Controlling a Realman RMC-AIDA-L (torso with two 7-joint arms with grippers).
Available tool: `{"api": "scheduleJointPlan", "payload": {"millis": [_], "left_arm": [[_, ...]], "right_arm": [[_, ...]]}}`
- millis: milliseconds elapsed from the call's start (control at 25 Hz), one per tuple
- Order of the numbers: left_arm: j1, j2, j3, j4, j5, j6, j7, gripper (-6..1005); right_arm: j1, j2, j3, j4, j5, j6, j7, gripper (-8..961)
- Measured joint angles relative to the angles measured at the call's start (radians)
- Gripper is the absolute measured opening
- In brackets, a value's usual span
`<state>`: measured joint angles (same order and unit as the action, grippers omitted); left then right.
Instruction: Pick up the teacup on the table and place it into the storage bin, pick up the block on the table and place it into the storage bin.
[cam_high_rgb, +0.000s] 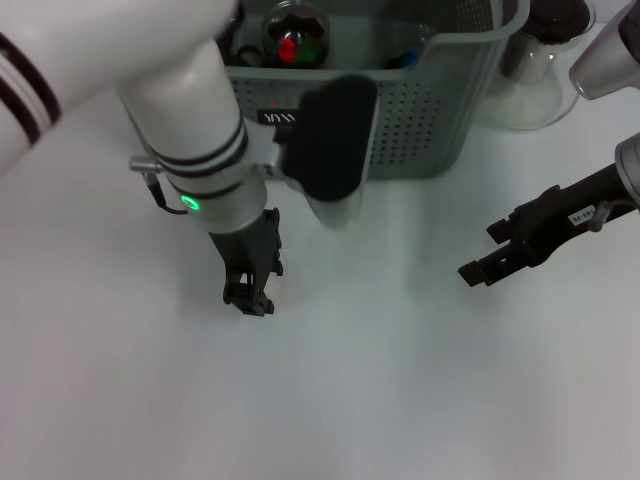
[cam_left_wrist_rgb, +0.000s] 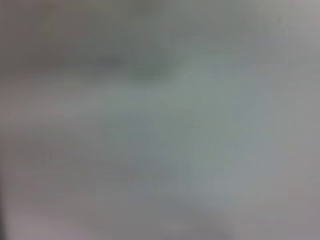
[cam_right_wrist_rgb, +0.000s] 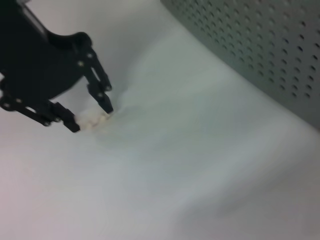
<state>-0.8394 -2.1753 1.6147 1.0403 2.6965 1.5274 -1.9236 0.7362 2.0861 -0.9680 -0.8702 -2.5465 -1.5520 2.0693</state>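
The bare desk (cam_high_rgb: 330, 400) lay nearest. On it, left of centre, the left end effector (cam_high_rgb: 250, 295) pointed straight down, its tips touching the surface. In the right wrist view its fingers (cam_right_wrist_rgb: 102, 97) stood a little apart around a small pale block (cam_right_wrist_rgb: 95, 119) lying between them, not yet clamped. The bin (cam_high_rgb: 430, 110) stood beyond, far and slightly right of the block, so a lift and a reach away would follow. Its black label (cam_high_rgb: 275, 117) bore a white logo I could not read. No teacup showed on the desk. The right end effector (cam_high_rgb: 490, 255), fingers apart, hung idle on the right, farther off.
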Motion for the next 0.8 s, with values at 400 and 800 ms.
{"api": "scheduleJointPlan", "payload": {"millis": [400,800], "left_arm": [[0.058,0.015,-0.678,0.424,-0.458,0.313,-0.195,411],[-0.062,0.079,-0.670,0.201,-0.603,-0.219,-0.234,410]], "right_arm": [[0.003,-0.011,0.001,-0.002,-0.001,-0.011,0.013,911],[0.013,-0.003,0.002,-0.011,-0.001,-0.011,0.007,912]]}}
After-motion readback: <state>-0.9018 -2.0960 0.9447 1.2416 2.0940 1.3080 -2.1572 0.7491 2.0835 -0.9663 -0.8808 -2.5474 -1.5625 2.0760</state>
